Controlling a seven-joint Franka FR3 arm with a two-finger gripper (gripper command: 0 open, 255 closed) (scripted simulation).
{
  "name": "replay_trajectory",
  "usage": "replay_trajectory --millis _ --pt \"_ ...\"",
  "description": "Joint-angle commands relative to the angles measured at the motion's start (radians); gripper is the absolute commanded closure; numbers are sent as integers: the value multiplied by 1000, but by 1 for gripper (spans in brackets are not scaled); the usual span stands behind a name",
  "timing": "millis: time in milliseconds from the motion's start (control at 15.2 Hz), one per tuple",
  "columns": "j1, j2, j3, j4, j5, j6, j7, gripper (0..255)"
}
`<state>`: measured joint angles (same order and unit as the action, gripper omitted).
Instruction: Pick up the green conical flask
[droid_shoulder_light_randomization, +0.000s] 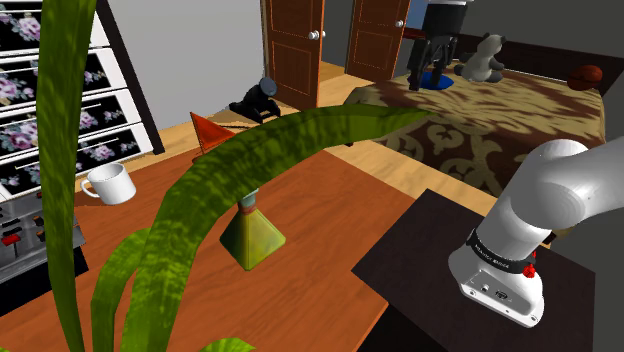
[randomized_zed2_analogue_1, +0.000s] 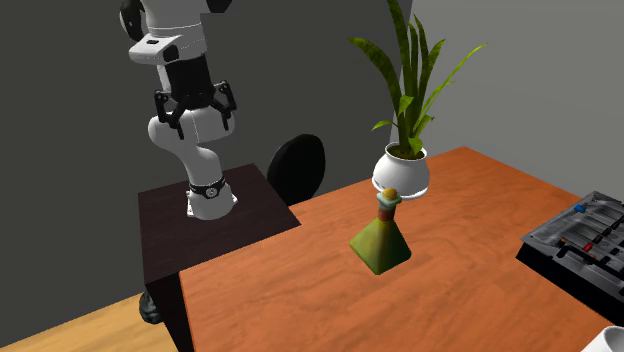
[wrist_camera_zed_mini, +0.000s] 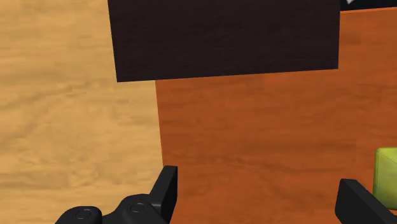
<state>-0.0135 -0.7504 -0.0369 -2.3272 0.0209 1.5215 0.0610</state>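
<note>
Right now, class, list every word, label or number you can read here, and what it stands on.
None can be read.
The black band low on the arm carries pale lettering, too small and blurred to read.
The green conical flask shows no label.

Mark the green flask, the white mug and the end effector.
Green flask (droid_shoulder_light_randomization: 252, 238): shoulder view, cone body.
White mug (droid_shoulder_light_randomization: 112, 186): shoulder view, side wall.
End effector (wrist_camera_zed_mini: 257, 194): wrist view, midway between the open fingertips.
</note>
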Motion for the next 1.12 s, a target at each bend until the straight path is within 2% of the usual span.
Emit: replay_trajectory --millis 0,528,1056 --pt "0 0 0 0 0 0 0 0" --pt "54 112 151 -27 99 167 167 0" --pt "93 301 298 27 147 334 331 0"
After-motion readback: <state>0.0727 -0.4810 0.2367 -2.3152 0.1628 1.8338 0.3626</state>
